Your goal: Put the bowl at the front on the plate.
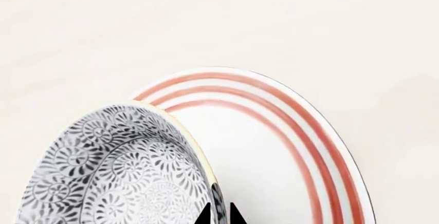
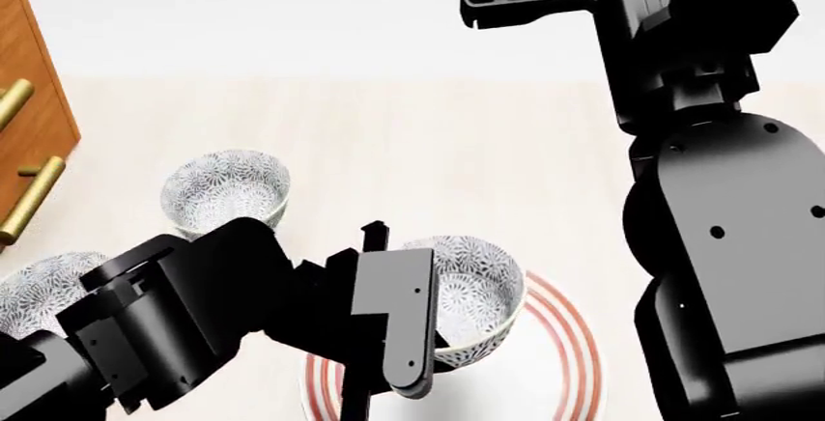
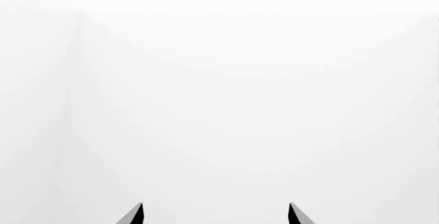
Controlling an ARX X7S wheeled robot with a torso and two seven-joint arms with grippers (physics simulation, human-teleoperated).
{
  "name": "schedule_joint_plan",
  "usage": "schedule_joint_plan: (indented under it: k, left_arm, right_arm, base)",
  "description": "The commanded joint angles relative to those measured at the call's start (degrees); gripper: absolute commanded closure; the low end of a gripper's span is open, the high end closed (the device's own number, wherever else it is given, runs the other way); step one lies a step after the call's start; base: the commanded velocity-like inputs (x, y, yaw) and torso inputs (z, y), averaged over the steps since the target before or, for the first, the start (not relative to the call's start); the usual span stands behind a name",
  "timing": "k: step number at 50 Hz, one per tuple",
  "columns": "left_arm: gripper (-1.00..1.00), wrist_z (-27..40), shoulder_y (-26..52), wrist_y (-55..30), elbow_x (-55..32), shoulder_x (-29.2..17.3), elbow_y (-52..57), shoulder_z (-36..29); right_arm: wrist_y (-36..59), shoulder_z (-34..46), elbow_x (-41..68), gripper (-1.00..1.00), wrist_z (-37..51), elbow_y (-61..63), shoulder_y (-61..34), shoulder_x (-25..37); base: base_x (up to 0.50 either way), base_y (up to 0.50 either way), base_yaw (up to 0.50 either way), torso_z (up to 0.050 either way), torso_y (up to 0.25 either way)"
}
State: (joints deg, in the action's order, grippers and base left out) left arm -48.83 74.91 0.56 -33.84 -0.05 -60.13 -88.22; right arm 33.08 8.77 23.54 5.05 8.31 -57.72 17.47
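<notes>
You had the left gripper (image 1: 219, 215) with its fingers pinched on the rim of the bowl (image 2: 470, 295), which sat over the plate (image 2: 567, 344); whether it rested on it or hung just above, the views could not settle. The right gripper (image 3: 215, 213) stood raised, its fingers spread and empty. Letting go before the bowl sat flat risked it tipping or skidding toward the plate's edge. Two more bowls (image 2: 226, 189) stood on the counter (image 2: 426, 141) nearby.
</notes>
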Motion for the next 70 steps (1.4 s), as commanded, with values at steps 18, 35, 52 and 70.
schedule_joint_plan:
  k: [18,35,52,70]
  left_arm:
    - [1.00,2.34,-3.05,1.60,3.18,0.04,-0.07,0.84]
    - [1.00,2.93,-4.82,1.75,3.26,0.04,-0.29,0.89]
    - [1.00,3.19,-5.60,1.90,2.67,0.04,-0.27,0.86]
    - [-1.00,-1.44,-5.17,0.62,-2.71,0.04,0.85,1.40]
  right_arm:
    - [-1.08,-0.07,0.31,-1.00,0.28,-0.31,1.09,0.64]
    - [-1.49,0.53,0.20,-1.00,0.53,-0.42,1.27,0.70]
    - [-1.98,0.48,0.45,-1.00,0.65,-0.79,1.32,0.86]
    - [-2.49,0.94,0.26,-1.00,0.85,-0.97,1.30,1.12]
  base:
    - [0.00,0.00,0.00,0.000,0.000]
    - [0.00,0.00,0.00,0.000,0.001]
    - [0.00,0.00,0.00,0.000,0.000]
    - [0.00,0.00,0.00,0.000,0.000]
